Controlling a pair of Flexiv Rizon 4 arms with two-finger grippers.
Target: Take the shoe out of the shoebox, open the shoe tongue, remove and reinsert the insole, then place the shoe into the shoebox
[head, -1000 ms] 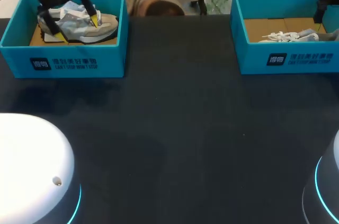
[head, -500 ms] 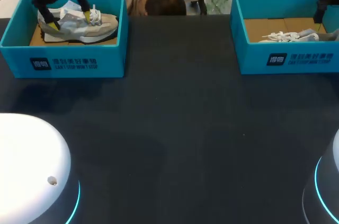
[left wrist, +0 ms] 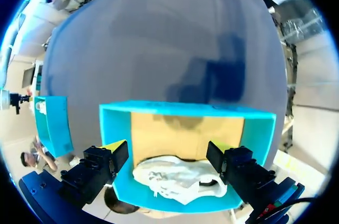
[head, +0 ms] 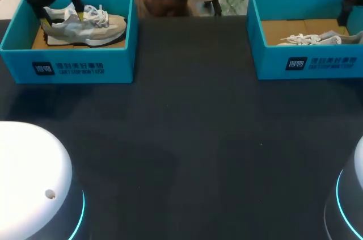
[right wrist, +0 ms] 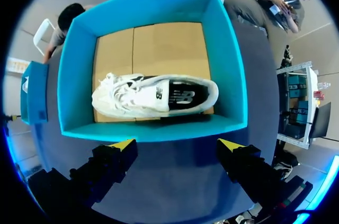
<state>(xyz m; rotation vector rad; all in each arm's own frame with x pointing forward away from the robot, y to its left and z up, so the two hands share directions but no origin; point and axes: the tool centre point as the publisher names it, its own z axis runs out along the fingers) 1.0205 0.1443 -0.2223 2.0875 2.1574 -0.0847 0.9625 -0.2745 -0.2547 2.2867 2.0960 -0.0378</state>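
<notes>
The left claw (head: 61,16) hung spread wide over the heel of the grey sneaker (head: 85,23), lying in the shoebox (head: 74,64) at ten o'clock on the tabletop (head: 187,138). To lift cleanly, I judged it should drop astride the collar and pinch there, clear of the laces (head: 96,14). The right wrist view showed the right claw (right wrist: 177,145), also spread, short of the two-o'clock shoebox (right wrist: 153,130) holding a white sneaker (right wrist: 148,97).

Left claw (left wrist: 167,149) spread wide over white shoe (left wrist: 177,179) lying in teal shoebox (left wrist: 185,109).
</notes>
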